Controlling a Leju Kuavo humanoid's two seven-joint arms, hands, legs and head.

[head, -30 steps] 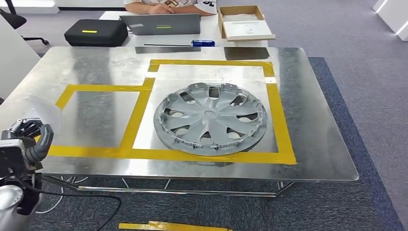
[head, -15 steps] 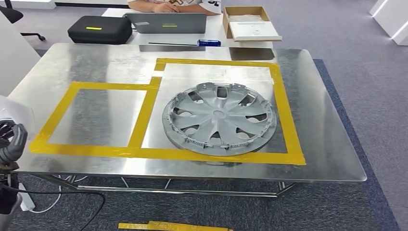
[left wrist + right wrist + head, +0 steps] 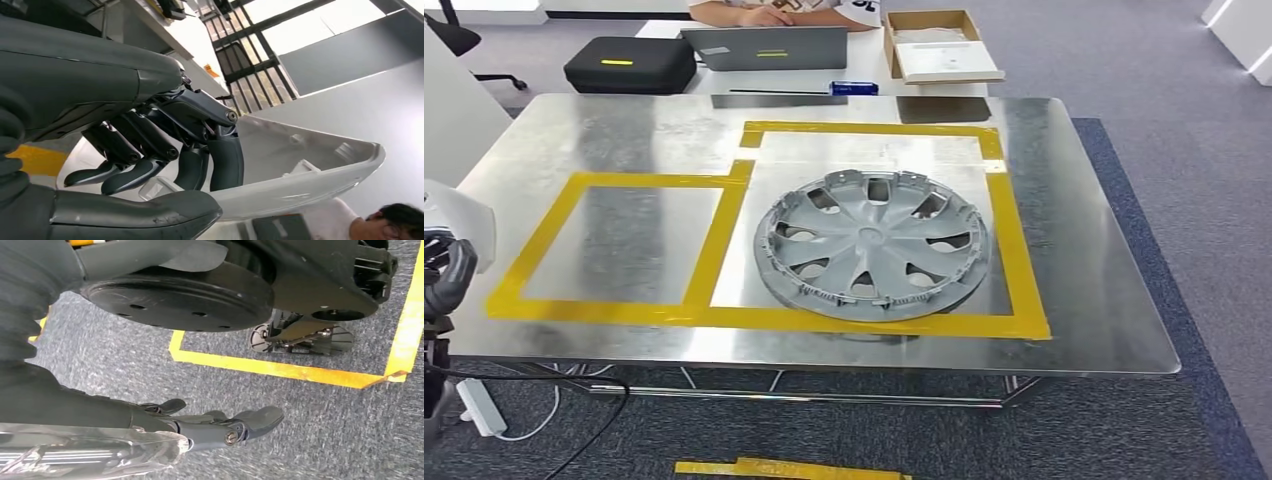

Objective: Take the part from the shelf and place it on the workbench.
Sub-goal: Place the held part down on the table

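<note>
While the left robot hand (image 3: 150, 165) gripped a white plastic part (image 3: 300, 175) by the near-left edge of the metal worktop (image 3: 624, 140), the right robot hand (image 3: 210, 427) hung over carpet, fingers apart. Farther on, a grey wheel cover (image 3: 872, 243) lay inside yellow tape (image 3: 724, 318).

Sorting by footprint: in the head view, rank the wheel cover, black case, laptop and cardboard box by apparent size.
1. wheel cover, by far the largest.
2. black case and laptop: they look alike, unranked.
3. cardboard box, slightly smaller. These three sit farther from the camera, so true sizes stay unsure.
</note>
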